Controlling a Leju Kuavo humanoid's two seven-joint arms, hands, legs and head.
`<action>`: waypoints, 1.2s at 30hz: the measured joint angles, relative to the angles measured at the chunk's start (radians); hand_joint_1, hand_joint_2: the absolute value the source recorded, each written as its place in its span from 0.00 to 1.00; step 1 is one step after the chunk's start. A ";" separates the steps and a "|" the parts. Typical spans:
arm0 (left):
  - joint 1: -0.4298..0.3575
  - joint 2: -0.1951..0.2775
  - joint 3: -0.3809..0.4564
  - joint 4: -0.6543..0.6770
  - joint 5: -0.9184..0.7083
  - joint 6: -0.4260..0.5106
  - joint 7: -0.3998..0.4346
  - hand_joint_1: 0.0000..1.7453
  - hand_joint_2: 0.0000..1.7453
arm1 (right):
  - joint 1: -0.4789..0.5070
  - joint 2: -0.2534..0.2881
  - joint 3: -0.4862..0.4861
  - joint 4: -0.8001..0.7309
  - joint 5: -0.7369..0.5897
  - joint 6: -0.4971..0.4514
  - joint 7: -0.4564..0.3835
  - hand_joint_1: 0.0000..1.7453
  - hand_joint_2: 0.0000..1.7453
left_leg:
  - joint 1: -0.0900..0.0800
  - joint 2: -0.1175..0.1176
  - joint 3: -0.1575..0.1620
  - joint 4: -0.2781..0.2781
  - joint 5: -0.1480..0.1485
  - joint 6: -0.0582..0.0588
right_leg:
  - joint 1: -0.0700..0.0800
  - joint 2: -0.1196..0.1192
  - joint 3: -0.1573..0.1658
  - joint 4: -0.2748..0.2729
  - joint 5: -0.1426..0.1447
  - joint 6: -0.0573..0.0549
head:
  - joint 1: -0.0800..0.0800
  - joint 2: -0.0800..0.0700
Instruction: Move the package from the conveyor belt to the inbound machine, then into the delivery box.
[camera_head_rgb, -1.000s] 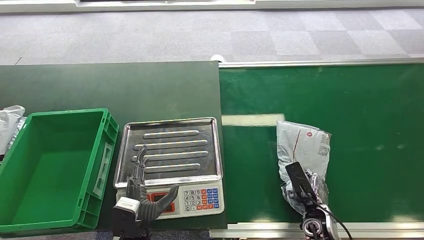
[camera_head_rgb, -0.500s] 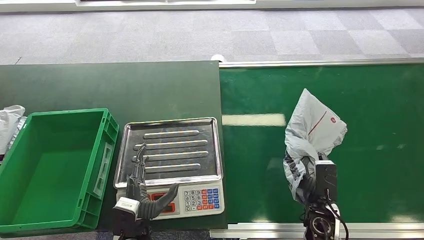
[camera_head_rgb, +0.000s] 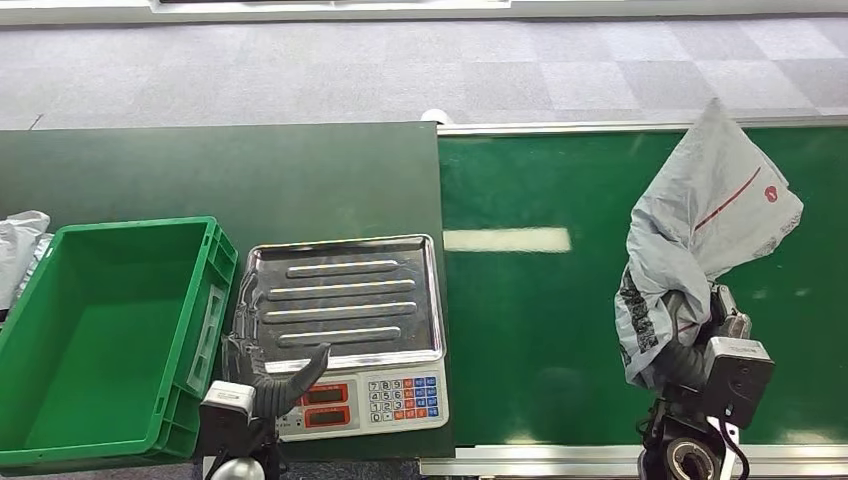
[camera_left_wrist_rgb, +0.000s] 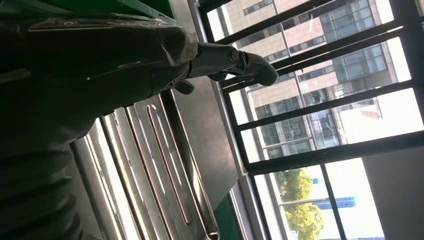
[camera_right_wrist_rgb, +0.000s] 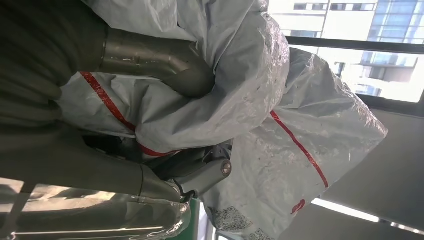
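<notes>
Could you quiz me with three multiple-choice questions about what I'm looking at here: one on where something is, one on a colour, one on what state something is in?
1. Where does the scale stand?
A. Between the crate and the conveyor belt
B. On the conveyor belt
C. Inside the crate

2. What colour is the crate?
A. Blue
B. Green
C. Red

3. What is happening with the package?
A. It lies flat on the belt
B. It rests on the scale's tray
C. The right hand holds it up off the belt

Answers: 1 A, the scale sits on the dark table with the crate on one side and the conveyor belt on the other. 2 B, its walls and floor are bright green. 3 C, the right hand grips the grey bag's lower part and the bag stands up above the belt, while the left hand hovers empty at the scale's front.
</notes>
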 joint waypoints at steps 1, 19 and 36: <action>-0.002 0.000 0.004 -0.002 -0.002 0.000 0.000 0.00 1.00 | -0.010 0.001 0.016 -0.001 0.005 0.005 0.004 1.00 1.00 | 0.000 0.000 0.000 0.000 0.000 0.000 | 0.000 0.000 0.000 0.000 0.000 0.000 | 0.000 0.000; -0.068 -0.001 0.011 0.001 -0.011 0.059 -0.006 0.00 1.00 | -0.346 0.076 0.313 0.373 0.116 0.108 0.116 1.00 1.00 | 0.000 -0.001 0.000 0.000 0.002 0.000 | 0.000 0.000 0.000 0.001 0.000 0.000 | 0.000 0.000; -0.084 0.014 0.061 -0.073 0.041 0.048 -0.005 0.00 1.00 | -0.475 0.178 0.525 0.646 0.256 0.191 0.128 1.00 1.00 | 0.001 -0.001 -0.001 0.000 0.002 0.000 | 0.001 0.000 -0.002 0.001 0.000 0.000 | 0.000 0.000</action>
